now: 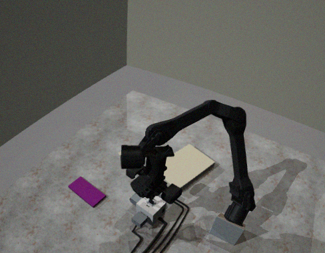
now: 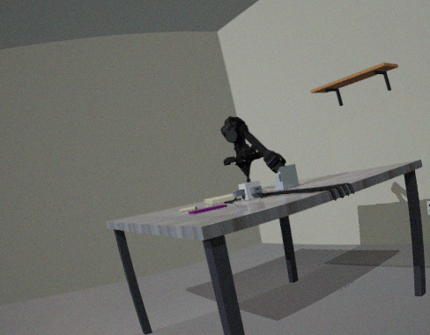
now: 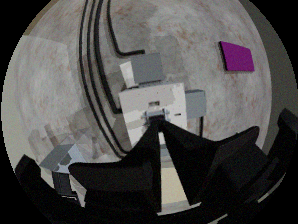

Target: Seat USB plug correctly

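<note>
The white power cube [image 1: 153,212] [image 2: 253,190] [image 3: 137,111] stands on the table with grey plugs in its sides. My gripper [image 1: 150,200] [image 2: 248,180] [image 3: 159,126] points down at the cube's top. It is shut on the USB plug, whose small grey body [image 3: 149,116] shows around the fingertips in the wrist view. The plug is at the top face, close to it or partly in the socket; how deep it sits and which way round it is cannot be told. A small dark slot [image 3: 154,103] shows beside it on the top face.
Grey plugs [image 1: 139,220] [image 3: 147,67] [image 3: 195,103] stick out of the cube's sides. Black cables [image 1: 184,213] [image 2: 300,190] [image 3: 92,65] run from it over the table. A purple slab [image 1: 86,192] [image 2: 208,209] [image 3: 237,56] and a cream slab [image 1: 190,164] [image 2: 218,199] lie nearby.
</note>
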Controlling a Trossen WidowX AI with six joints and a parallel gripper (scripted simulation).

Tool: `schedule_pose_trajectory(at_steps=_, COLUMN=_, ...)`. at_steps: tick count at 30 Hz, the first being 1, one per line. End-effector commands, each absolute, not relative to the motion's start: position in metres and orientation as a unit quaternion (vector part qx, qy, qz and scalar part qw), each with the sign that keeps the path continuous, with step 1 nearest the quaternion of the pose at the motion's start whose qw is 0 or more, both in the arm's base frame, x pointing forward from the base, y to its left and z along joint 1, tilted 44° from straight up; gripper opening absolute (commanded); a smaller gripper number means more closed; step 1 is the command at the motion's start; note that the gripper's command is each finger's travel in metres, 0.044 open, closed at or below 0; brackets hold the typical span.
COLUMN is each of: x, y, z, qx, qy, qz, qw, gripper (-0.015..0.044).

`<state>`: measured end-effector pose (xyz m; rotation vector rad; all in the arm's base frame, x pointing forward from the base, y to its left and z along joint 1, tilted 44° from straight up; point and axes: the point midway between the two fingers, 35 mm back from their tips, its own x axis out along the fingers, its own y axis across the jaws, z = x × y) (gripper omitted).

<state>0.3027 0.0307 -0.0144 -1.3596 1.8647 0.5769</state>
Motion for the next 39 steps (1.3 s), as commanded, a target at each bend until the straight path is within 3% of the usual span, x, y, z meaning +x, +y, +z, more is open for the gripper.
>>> schedule_pose_trajectory(at_steps=1, x=0.3029, y=0.0299, z=-0.0149, qx=-0.532, qy=0.727, qz=0.225, qw=0.371, gripper=0.0000)
schedule_pose_trajectory(at_steps=39, x=0.3023, y=0.0275, z=-0.0175, qx=-0.533, qy=0.727, qz=0.225, qw=0.371, gripper=0.0000)
